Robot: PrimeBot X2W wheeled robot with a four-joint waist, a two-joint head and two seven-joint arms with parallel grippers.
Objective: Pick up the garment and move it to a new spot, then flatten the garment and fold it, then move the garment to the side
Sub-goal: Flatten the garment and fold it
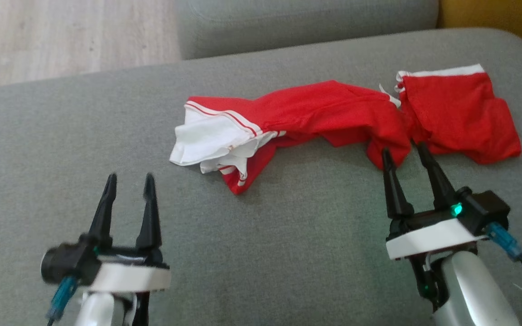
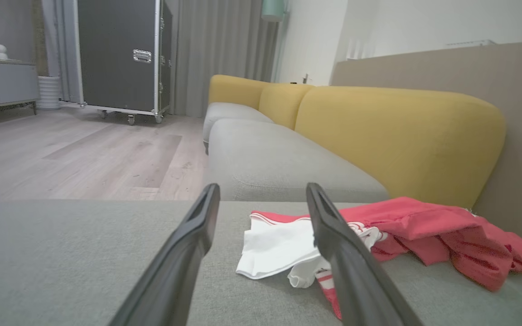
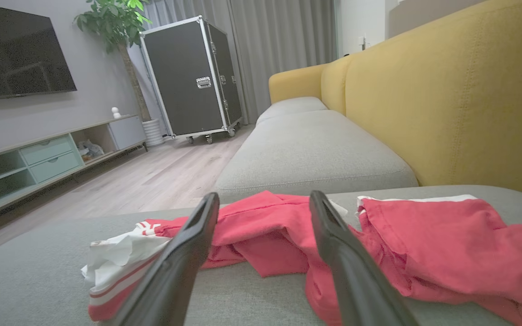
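Garment: the red garment [image 1: 333, 113] with white trim lay twisted and bunched on the grey sofa seat [image 1: 265, 253]. Its white end was toward my left, and a flatter red part with a white hem was toward my right.
Left pincer: my left pincer [image 1: 130, 177] was wide open and held nothing. It hung over bare seat, near the white end but clear of it.
Right pincer: my right pincer [image 1: 401, 148] was open and empty too, tips right at the near edge of the red cloth by the twisted middle. Honestly couldn't tell if they touched it.
Background: yellow backrest [image 2: 397, 131] behind the garment, wood floor [image 2: 84, 149] past the seat, black wheeled case [image 2: 116, 54] by the curtains.
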